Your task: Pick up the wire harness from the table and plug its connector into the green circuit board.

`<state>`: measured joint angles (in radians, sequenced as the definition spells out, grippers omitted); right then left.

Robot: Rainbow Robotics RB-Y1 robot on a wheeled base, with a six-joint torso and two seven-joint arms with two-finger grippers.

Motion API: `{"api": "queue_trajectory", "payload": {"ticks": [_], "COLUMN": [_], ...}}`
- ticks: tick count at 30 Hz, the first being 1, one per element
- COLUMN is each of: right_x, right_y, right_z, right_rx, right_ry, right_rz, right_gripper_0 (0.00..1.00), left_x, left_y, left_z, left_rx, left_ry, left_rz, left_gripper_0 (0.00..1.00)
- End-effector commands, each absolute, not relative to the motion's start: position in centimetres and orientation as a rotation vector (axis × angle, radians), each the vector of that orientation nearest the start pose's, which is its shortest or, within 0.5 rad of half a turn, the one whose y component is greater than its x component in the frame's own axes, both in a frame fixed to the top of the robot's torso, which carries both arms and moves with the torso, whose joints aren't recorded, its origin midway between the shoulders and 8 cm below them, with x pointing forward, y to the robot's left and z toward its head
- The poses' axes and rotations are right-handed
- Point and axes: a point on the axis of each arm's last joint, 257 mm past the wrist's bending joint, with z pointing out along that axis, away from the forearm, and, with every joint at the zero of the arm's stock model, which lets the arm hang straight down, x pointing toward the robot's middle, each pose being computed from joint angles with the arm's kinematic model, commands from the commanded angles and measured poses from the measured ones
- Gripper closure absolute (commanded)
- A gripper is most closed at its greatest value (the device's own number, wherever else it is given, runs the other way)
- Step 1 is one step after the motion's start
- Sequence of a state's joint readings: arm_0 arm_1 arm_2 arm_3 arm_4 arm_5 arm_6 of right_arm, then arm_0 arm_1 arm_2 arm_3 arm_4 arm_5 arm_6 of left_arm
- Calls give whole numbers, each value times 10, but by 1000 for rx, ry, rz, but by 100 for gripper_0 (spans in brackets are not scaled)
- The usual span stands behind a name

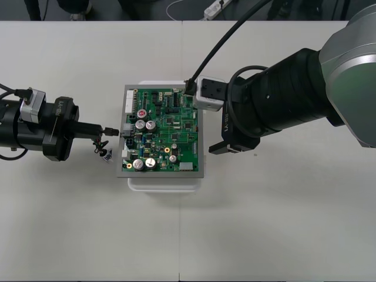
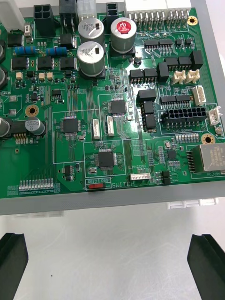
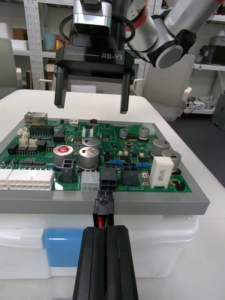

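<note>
- Pale surface (image 1: 282,223) spans the front view, with a strip of dark floor (image 1: 147,9) beyond its far edge.
- Near the middle of the surface, a green circuit board (image 1: 176,135) lies flat on a white base (image 1: 164,183), between the 2 arms.
- From the surface's left edge, the left hand (image 1: 113,130) reaches in level and stops just beside the board's left edge. Its 2 black fingers (image 3: 105,267) are narrow, pressed together on the wire harness.
- At the left fingertips, the harness's small black plug (image 3: 103,207) projects forward and stops just short of a black header (image 3: 108,179) on the board's left edge.
- Red and black wires (image 3: 104,221) run from the plug back between the left fingers.
- Below the left hand, slack wire loops down to the round metal socket (image 1: 105,155), which sits beside the board's left edge and apart from it. Whether the socket touches the surface cannot be told.
- From the surface's right edge, the right hand (image 3: 91,104) comes in and hovers above the board's right edge. Its 2 fingers (image 2: 11,262) stand wide apart and hold nothing.
- In the right wrist view, bare surface lies between those fingers, and the board's grey frame (image 2: 117,199) lies just ahead of them.
</note>
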<state>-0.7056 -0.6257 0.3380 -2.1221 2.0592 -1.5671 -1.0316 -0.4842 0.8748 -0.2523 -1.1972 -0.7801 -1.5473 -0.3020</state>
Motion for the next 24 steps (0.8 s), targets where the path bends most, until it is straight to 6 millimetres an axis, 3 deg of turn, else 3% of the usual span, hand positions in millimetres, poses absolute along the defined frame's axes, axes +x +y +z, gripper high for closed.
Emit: {"api": "queue_trajectory", "payload": {"ticks": [1,24], "right_x": [402,402], "right_y": [-28,-26], "right_z": [-94,-97], "right_rx": [-1721,-1728], "right_ry": [1646,1637], "right_rz": [171,165], "right_gripper_0": [0,0], "left_x": [391,387], "left_y": [156,150], "left_z": [-95,-93], "left_rx": [1546,1551], "left_ry": [906,882], "left_rz": [-878,-885], "left_gripper_0": [100,100]}}
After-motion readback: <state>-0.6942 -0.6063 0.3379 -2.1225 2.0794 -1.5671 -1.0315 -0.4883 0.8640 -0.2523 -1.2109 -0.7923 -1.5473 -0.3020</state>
